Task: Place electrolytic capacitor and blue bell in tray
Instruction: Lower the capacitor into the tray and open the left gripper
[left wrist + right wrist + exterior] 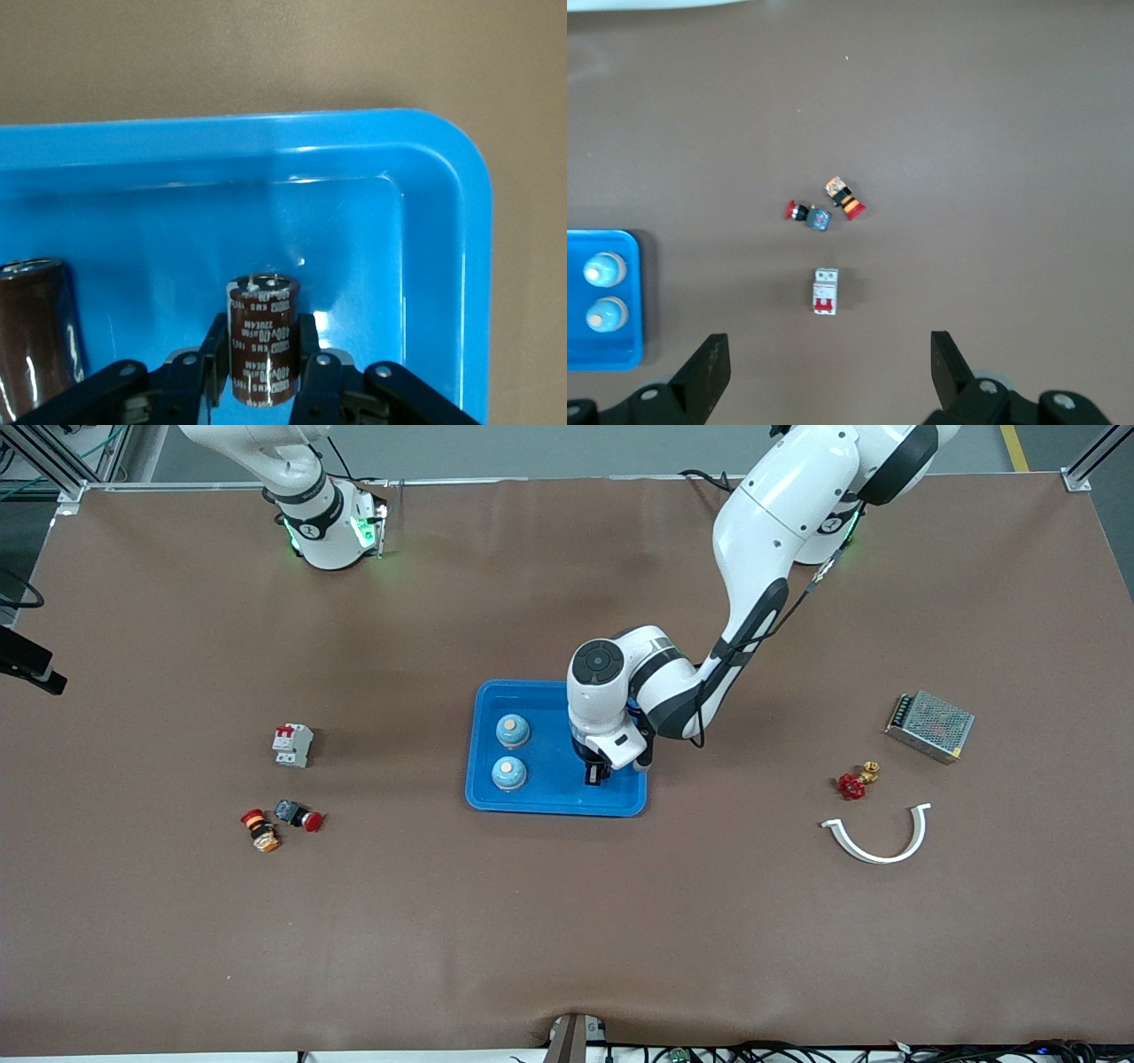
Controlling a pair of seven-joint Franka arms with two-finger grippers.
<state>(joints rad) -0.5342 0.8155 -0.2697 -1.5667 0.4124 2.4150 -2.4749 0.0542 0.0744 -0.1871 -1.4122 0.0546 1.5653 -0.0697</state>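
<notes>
Front view: the blue tray (540,802) lies mid-table with two blue bells (512,731) in it toward the right arm's end. The left gripper (595,777) is down inside the tray.

Left wrist view: the left gripper's fingers (309,354) release an upright brown capacitor (262,340) on the tray floor; another brown cylinder (31,336) stands beside it.

Right wrist view: the right gripper (828,367) moves, spread wide, above a white breaker (824,292).
</notes>
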